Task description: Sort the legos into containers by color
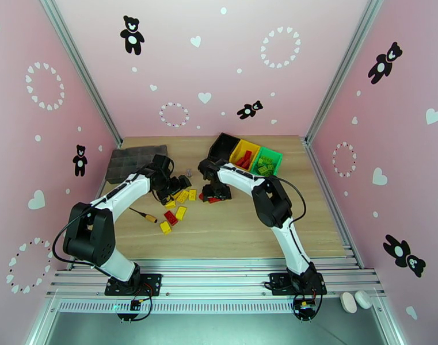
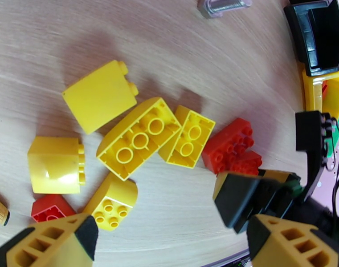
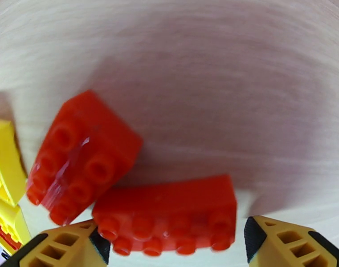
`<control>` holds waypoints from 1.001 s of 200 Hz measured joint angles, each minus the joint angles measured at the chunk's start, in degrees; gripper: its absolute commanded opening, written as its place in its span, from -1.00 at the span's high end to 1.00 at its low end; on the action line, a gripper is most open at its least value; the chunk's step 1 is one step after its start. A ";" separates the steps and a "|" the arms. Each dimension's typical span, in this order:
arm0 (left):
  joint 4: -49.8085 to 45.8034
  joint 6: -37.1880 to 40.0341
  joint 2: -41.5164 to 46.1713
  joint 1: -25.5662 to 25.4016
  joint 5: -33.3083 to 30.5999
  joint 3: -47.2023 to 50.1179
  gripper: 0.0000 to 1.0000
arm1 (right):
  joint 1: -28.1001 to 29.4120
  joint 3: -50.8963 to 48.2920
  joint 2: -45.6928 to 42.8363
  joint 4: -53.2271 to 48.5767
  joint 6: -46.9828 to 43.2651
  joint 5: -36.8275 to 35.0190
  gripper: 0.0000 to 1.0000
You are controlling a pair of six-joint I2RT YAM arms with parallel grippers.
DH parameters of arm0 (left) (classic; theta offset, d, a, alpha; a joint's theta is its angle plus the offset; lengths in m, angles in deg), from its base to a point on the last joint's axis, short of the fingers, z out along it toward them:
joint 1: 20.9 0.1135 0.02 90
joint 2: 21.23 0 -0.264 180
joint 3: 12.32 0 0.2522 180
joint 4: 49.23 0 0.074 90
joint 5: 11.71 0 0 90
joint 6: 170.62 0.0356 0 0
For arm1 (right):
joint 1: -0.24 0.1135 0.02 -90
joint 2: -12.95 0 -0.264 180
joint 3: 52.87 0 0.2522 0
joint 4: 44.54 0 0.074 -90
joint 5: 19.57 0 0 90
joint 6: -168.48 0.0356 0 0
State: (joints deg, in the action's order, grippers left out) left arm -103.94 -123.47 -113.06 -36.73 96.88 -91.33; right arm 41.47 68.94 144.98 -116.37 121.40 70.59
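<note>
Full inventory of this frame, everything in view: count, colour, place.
containers: three joined, black, yellow, green, far centre
yellow legos: at least five, yellow, loose pile left of centre
red legos: at least three, red, loose beside that pile; more in the yellow container
green legos: several, green, in the green container
organizer tray: one, dark grey, far left
screwdriver: one, orange handle, near the pile
bolt: one, metal, beyond the pile
white objects: two, white, near-right corner
left hand: open, over yellow legos
right hand: open, over red legos
</note>
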 measured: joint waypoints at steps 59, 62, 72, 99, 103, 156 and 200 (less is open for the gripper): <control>0.17 -0.02 -2.29 0.00 1.40 -2.10 -0.88 | -1.99 1.11 0.70 -0.72 -1.40 0.22 -0.12; 0.42 -0.02 -2.78 0.00 1.73 -2.38 -0.88 | -2.01 1.11 0.70 -0.72 -1.42 0.26 -0.11; 0.96 -0.07 -4.00 -0.04 2.64 -3.13 -0.88 | -2.25 1.09 0.68 -0.70 -1.42 0.24 -0.10; 1.68 -0.42 -8.72 -0.72 5.38 -6.86 -0.88 | -3.78 -0.39 -0.52 -0.17 -1.38 0.87 -0.07; 1.79 -0.46 -9.60 -0.94 5.81 -7.72 -0.88 | -4.20 -0.72 -0.87 -0.07 -1.36 1.03 -0.07; 6.38 -4.46 -20.24 -5.31 12.48 -18.43 -0.88 | -11.89 -1.60 -6.69 1.92 -0.87 3.72 -0.06; 8.39 -8.22 -31.01 -8.44 16.94 -33.16 -0.88 | -19.74 -1.53 -8.37 5.20 1.29 7.28 -0.05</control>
State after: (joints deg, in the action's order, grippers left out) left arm -95.55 -131.69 -144.07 -45.17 113.82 -124.49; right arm 21.73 67.41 136.61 -111.17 122.69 77.87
